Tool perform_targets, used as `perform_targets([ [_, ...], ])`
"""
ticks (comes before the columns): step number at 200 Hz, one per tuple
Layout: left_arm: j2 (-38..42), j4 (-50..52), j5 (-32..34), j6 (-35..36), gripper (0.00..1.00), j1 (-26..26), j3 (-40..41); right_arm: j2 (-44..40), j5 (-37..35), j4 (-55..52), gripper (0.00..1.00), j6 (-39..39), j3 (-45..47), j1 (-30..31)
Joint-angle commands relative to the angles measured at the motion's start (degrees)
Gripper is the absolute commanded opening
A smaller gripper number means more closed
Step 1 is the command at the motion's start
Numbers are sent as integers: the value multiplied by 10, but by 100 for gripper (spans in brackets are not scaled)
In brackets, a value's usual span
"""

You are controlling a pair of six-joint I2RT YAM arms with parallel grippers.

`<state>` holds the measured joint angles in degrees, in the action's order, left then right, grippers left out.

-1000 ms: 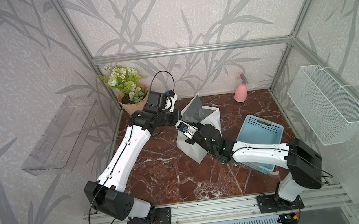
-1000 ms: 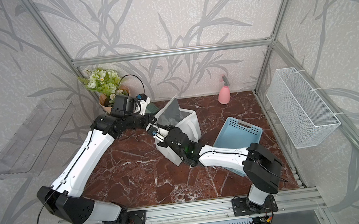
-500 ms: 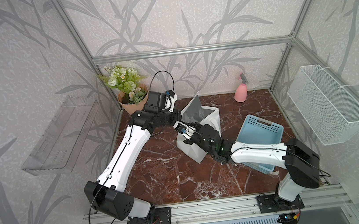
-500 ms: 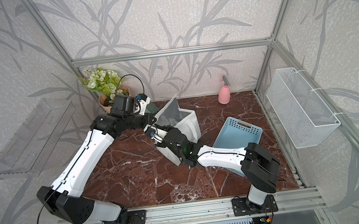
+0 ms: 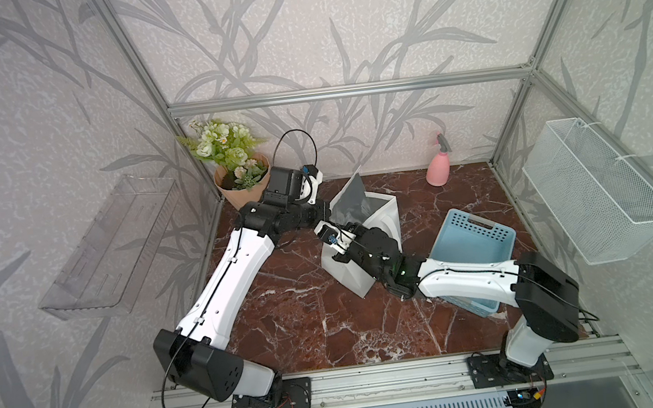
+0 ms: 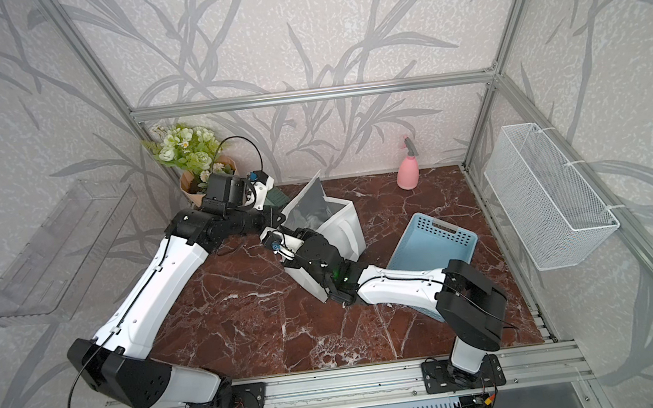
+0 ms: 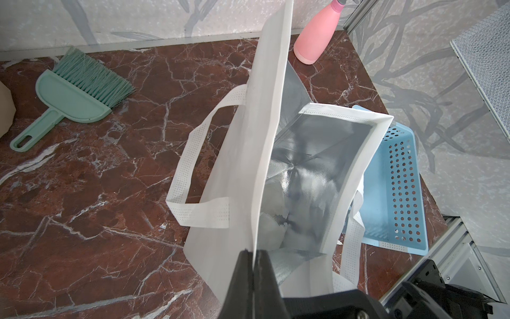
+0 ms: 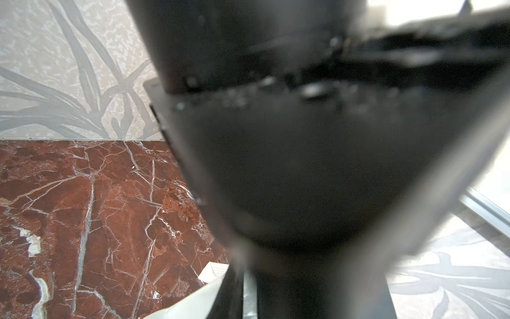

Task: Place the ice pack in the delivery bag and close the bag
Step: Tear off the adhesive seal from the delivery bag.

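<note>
Left gripper (image 7: pixel 253 256) pinched tight on the delivery bag (image 5: pixel 385 223) flap (image 7: pixel 265 132); bag upright at frame centre in both top views. Right gripper (image 8: pixel 248 292) at the bag rim, view blurred, nearly shut, though I cannot tell whether it is moving. Pale lump (image 7: pixel 271 212) inside the bag; I can't confirm it's the ice pack.

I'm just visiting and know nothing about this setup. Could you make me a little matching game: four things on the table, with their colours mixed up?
Things:
1. spray bottle
2. brush and dustpan
3. tray
4. delivery bag

Colours:
A. white
B. light blue
C. pink
D. mint green

Pairs: 1-C, 2-D, 3-B, 4-A
</note>
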<state>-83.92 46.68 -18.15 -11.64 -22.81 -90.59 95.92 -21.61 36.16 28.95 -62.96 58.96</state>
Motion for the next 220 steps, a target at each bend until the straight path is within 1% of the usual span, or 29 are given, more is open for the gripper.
perform_targets([
  [1,6,-1,-9,-3,0,2,8,6,-25,28,13,7,-11,3],
  [26,6,0,-8,-4,0,2,8,5,-28,30,13,8,-8,3],
  [49,6,-1,-10,-4,0,2,8,3,-17,26,11,6,-7,3],
  [72,5,-1,-10,-4,0,2,9,4,-6,22,6,7,-6,4],
  [80,6,-1,-10,-4,0,2,9,4,-3,23,0,8,-6,5],
  [110,7,-1,-9,-4,0,3,8,4,-3,24,0,12,-3,7],
  [119,7,-1,-10,-4,7,3,4,3,-5,22,0,11,-4,7],
  [129,7,-1,-8,-5,18,3,-2,2,-7,16,0,10,-6,7],
  [139,7,-1,-7,-5,32,4,-8,1,-13,11,0,9,-9,6],
  [151,8,0,-1,-5,42,5,-17,1,-25,3,0,8,-14,4],
  [160,8,0,3,-5,46,6,-23,-1,-35,-1,0,6,-17,1],
  [173,11,0,9,-6,55,7,-32,-5,-46,-5,0,2,-18,-5],
  [184,14,-1,14,-7,58,7,-38,-11,-50,-10,0,-8,-19,-14],
  [189,16,-2,17,-7,62,7,-41,-15,-51,-14,0,-14,-19,-19],
  [198,20,-5,20,-8,64,7,-44,-22,-51,-25,0,-26,-21,-27],
  [201,22,-6,22,-9,66,8,-44,-24,-51,-28,0,-29,-22,-30],
  [220,32,-16,24,-11,68,7,-42,-36,-54,-47,0,-43,-31,-48],
])
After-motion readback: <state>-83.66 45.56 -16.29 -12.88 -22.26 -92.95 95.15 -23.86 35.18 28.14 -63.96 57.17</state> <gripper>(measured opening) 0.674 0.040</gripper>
